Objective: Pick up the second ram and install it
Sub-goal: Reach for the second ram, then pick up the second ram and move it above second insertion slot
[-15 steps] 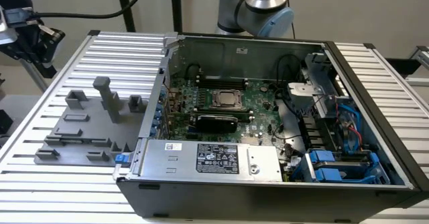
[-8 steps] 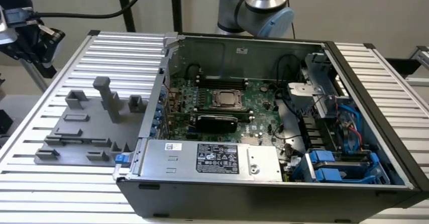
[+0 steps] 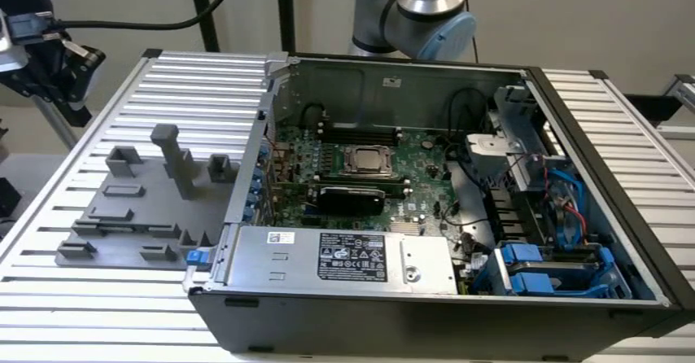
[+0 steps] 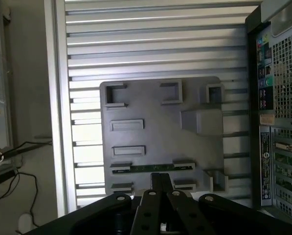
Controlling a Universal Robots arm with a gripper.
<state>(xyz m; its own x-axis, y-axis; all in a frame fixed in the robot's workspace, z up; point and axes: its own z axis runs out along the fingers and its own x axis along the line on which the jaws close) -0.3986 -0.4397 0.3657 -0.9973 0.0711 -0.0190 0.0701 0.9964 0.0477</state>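
Where slotted between 2 low blocks (image 4: pixel 120 168) of the flat grey plastic tray (image 4: pixel 150 112), note the long, thin green second ram stick (image 4: pixel 150 168), below the black gripper (image 4: pixel 161 177) with fingers (image 4: pixel 156 185) pressed together, beside the open black computer case (image 3: pixel 434 330).

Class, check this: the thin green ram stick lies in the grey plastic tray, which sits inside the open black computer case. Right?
Not quite. The thin green ram stick lies in the grey plastic tray, but the tray sits on the slatted metal table outside the open black computer case, as the exterior view shows.
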